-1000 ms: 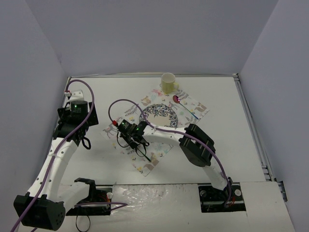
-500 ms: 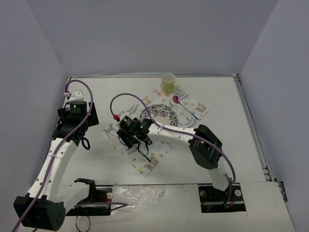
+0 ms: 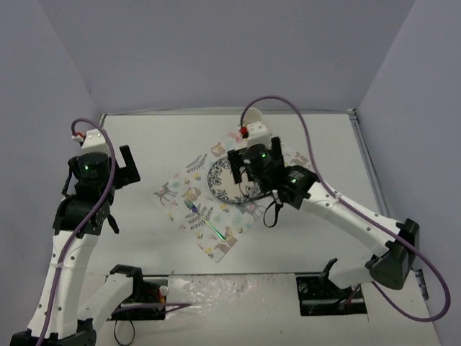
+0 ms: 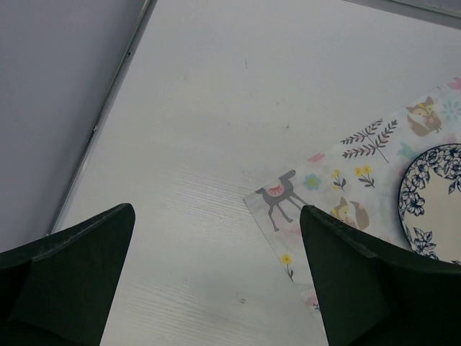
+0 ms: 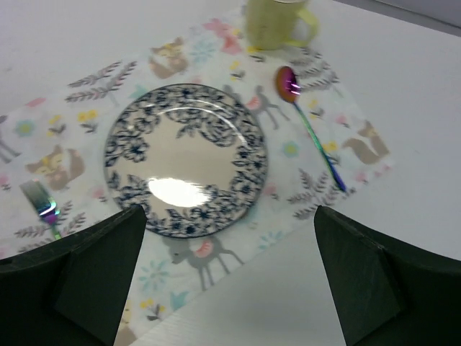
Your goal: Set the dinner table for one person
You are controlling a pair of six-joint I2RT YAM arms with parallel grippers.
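Note:
The white dinner table carries a pastel animal-print placemat. On the mat are a blue-flowered plate, an iridescent fork left of it, a purple-bowled spoon right of it and a yellow cup behind. My right gripper hovers open and empty above the plate, hiding the cup and spoon in the top view. The fork shows at the left edge of the right wrist view. My left gripper hangs open and empty over bare table, left of the mat.
A raised metal rim runs along the table's right side, and another strip borders the left. Grey walls enclose the back and both sides. The arm bases and purple cables sit at the near edge.
My right gripper opened and left the fork on the mat, then rose and swung back right to above the plate. The left arm pulled up and slightly left.

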